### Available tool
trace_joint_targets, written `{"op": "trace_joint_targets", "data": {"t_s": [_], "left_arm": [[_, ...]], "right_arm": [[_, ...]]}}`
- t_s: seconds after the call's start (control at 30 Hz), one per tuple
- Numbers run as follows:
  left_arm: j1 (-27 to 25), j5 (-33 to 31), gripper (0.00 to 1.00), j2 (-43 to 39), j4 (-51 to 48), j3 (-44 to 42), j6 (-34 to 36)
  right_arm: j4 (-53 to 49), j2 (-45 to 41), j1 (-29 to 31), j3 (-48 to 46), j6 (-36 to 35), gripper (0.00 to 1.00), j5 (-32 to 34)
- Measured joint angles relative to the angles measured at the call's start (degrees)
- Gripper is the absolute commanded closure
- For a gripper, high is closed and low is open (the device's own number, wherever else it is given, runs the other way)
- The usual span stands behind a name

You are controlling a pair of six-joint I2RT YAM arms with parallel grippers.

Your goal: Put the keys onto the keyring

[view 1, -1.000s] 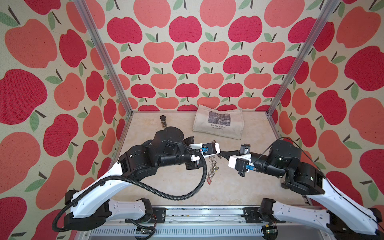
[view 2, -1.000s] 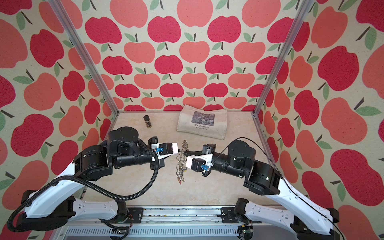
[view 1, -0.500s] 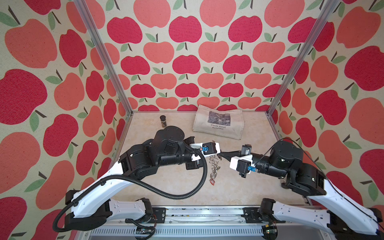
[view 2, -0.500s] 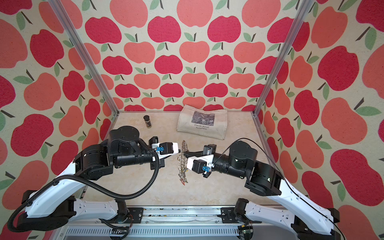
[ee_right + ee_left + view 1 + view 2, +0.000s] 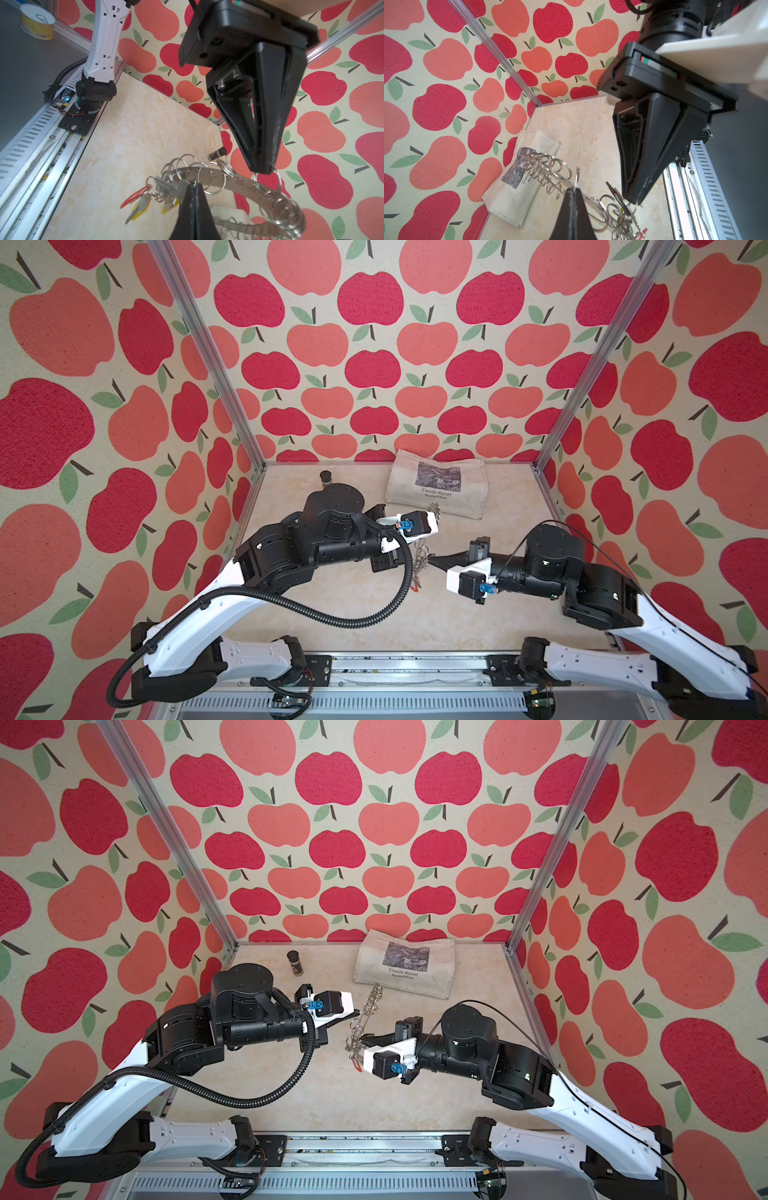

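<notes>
Keyring [image 5: 371, 1000] hangs clear of the tabletop [image 5: 291, 1094] between the two arms. Its grey disc is edge-on in both top views, with wire rings bunched along the rim. At the back left a small dark jar [image 5: 295, 963] stands upright. The left hand [image 5: 267, 169] is closed, pinching one wire ring on the disc's rim. Low on the keyring dangle a red-framed tag [image 5: 136, 195] and a yellow-tagged key [image 5: 139, 207]. The right hand [image 5: 193, 187] is closed just beside the rim, and the keys [image 5: 166, 183] show as a silver blade jutting sideways from its fingertips, the black tag hidden between them. A beige tote bag [image 5: 405, 969] lies flat at the back.
</notes>
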Motion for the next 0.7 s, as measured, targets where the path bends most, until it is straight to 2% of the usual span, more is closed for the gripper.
{"op": "trace_joint_targets", "data": {"t_s": [0.3,0.57,0.7], "left_arm": [[0.0,0.1,1.00,-0.3,0.5,0.2,-0.5],[-0.4,-0.1,1.00,-4.2,6.6,-7.6,0.9],[-0.9,-0.1,1.00,-5.0,9.9,-10.2,2.3]], "right_arm": [[1.5,-2.1,0.9,0.0,0.6,1.00,2.6],[4.6,-5.0,-0.4,0.0,5.0,1.00,2.5],[7.0,-5.0,-3.3,-0.7,7.5,1.00,1.9]]}}
